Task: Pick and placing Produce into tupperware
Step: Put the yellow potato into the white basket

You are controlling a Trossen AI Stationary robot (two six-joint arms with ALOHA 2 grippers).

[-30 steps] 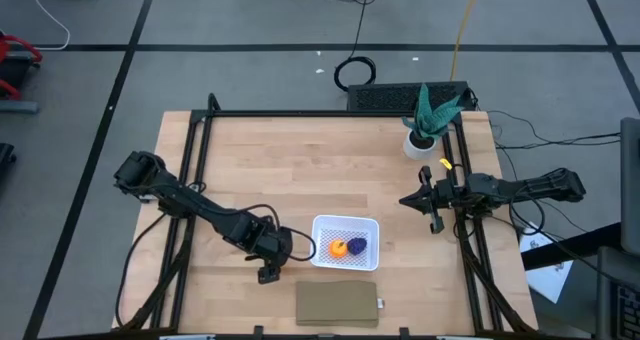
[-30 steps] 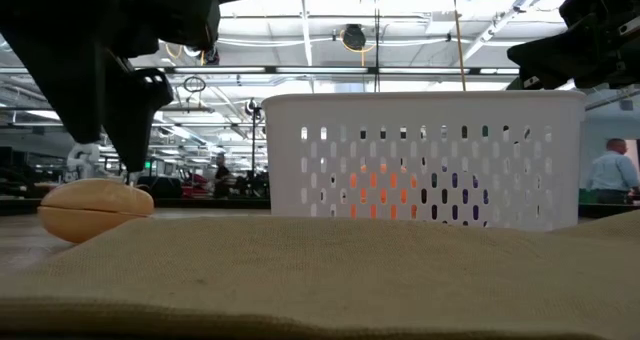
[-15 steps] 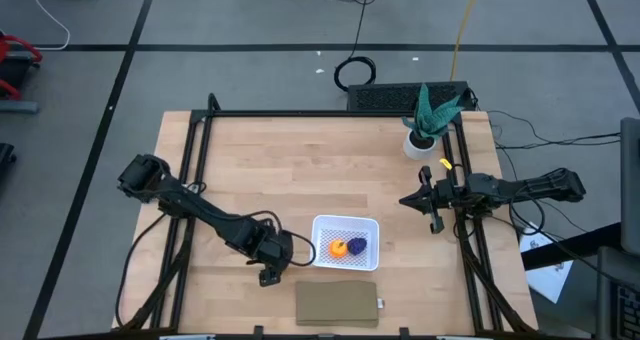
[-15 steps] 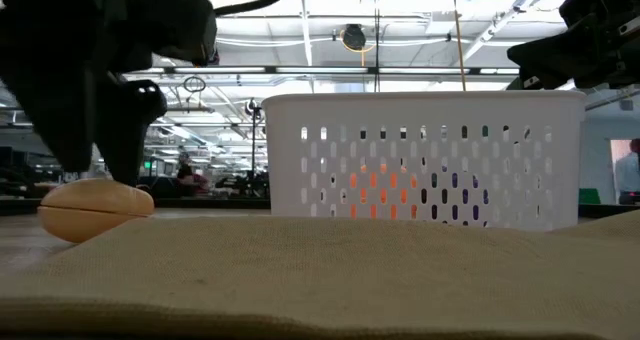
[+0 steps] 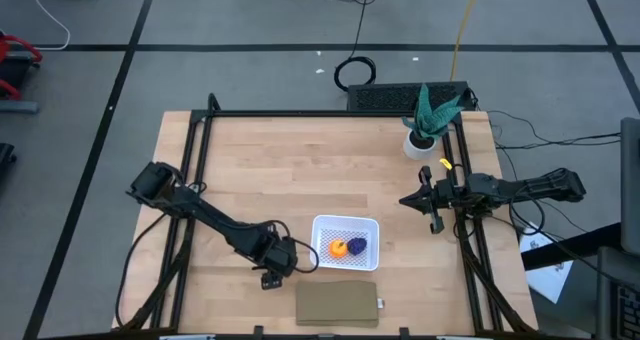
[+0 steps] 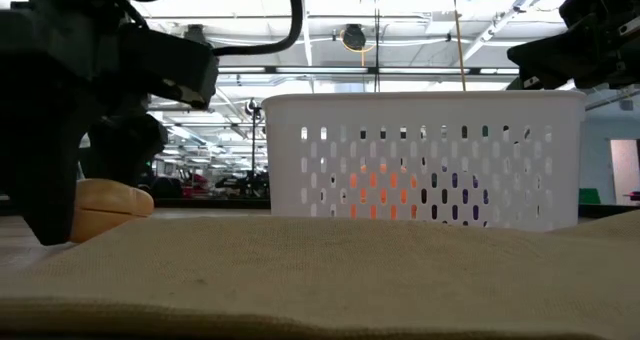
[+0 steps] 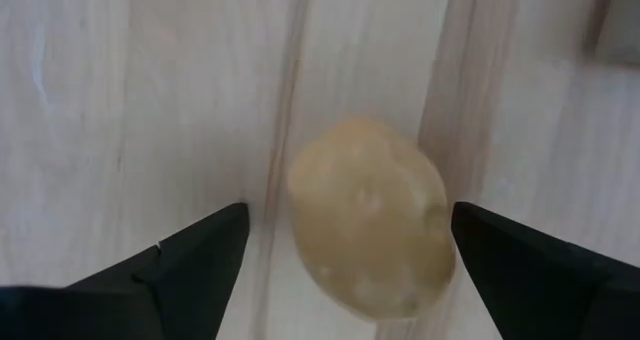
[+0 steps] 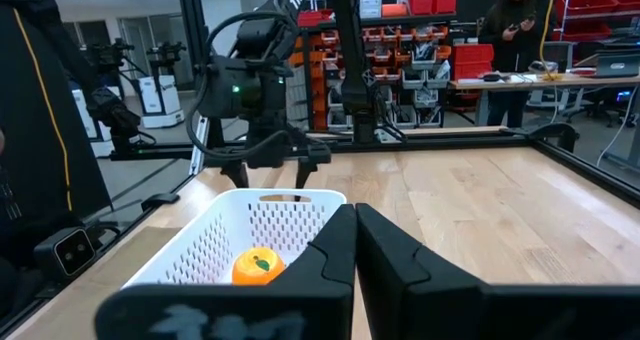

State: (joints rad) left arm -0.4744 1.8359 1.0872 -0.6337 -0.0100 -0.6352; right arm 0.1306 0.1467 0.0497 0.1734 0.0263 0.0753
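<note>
The tan-brown oval produce [image 7: 370, 215] lies on the wood just left of the white tupperware [image 5: 346, 221]; in the low view its end [image 6: 112, 208] shows behind a dark finger. My left gripper [image 5: 274, 267] hovers over it, open, pointing down, with one finger on each side [image 7: 347, 215] and a gap to the left one only. The round orange piece [image 5: 339, 247] and the dark purple piece [image 5: 358, 245] lie inside the tupperware. My right gripper [image 5: 421, 201] waits, shut, near the table's right edge, above the surface [image 8: 355, 218].
A flat brown rectangle [image 5: 338, 303] lies at the near edge, just in front of the tupperware, and fills the low view's foreground [image 6: 320, 270]. A green potted plant [image 5: 428, 120] stands at the far right corner. Bare wood stretches across the far half. A person [image 8: 515, 20] stands beyond the table.
My left gripper has come down toward the table over the tan-brown oval piece and drifted slightly toward the near edge; its fingers now reach down beside the piece. The piece, the tupperware and my right arm have kept still.
</note>
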